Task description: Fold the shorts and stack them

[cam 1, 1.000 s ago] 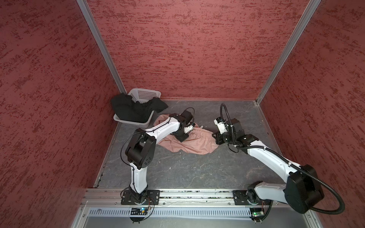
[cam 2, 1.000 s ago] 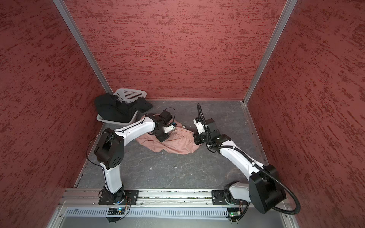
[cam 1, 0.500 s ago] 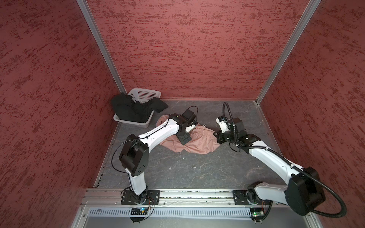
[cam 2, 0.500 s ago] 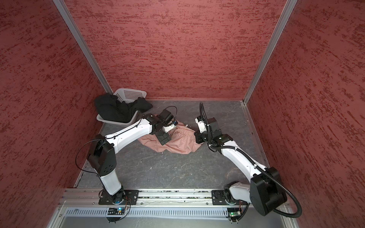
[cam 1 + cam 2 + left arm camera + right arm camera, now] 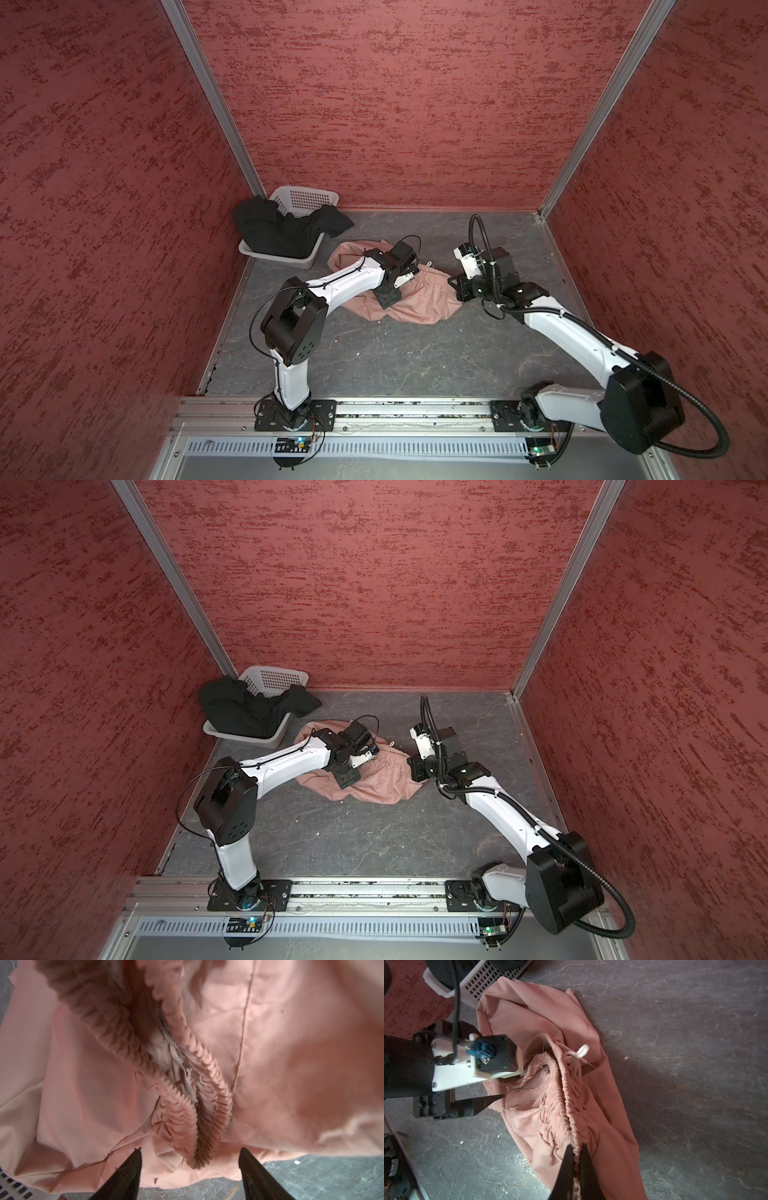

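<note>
Release just made: left pincer (image 5: 189, 1148), jaws apart above pink shorts (image 5: 419, 301) waistband (image 5: 207, 1076); right pincer (image 5: 576, 1146) clenched on waistband edge. Regrasp likely before folding.

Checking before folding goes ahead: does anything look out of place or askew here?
The black shorts hang over the rim of the white basket, half out. The pink shorts lie crumpled, waistband bunched and pinched in the right hand.

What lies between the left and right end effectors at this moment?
The pink shorts: their gathered waistband runs from the right end effector, shut on it, to the open left end effector. The right wrist view shows it best.
</note>
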Controlling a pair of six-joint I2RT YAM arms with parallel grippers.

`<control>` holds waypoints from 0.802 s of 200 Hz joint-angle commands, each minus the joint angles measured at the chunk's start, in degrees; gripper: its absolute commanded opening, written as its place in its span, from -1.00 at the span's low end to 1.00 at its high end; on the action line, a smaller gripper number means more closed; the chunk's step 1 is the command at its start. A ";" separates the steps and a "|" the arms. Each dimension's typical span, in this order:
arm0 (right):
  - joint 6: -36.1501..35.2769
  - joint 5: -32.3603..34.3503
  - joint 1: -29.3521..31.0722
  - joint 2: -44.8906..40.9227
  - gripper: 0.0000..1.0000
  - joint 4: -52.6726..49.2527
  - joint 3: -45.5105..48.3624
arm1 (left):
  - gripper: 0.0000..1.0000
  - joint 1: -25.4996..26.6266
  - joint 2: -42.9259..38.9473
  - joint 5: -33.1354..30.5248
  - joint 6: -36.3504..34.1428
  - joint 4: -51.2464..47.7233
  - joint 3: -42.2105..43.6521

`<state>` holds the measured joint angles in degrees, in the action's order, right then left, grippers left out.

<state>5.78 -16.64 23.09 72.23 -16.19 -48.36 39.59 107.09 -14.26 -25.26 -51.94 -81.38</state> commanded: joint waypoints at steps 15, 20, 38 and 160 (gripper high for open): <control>0.27 -0.82 -0.34 -1.79 -1.00 3.17 0.78 | 0.19 -0.56 1.83 0.03 -0.23 2.18 -0.90; 0.29 -0.84 -0.41 -1.83 -1.00 3.18 0.89 | 0.19 -0.70 1.80 0.30 -0.26 2.00 -0.97; 0.33 -0.88 -0.33 -1.74 -1.00 3.31 0.83 | 0.12 -1.38 1.76 0.98 0.16 0.45 -1.76; 0.56 -1.27 -0.44 -1.96 -1.00 3.20 0.64 | -0.47 -2.42 0.69 0.61 1.26 6.42 1.39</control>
<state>6.26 -16.80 23.03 72.01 -15.31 -47.92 36.93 108.66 -13.82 -24.75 -49.80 -81.58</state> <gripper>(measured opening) 0.062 0.206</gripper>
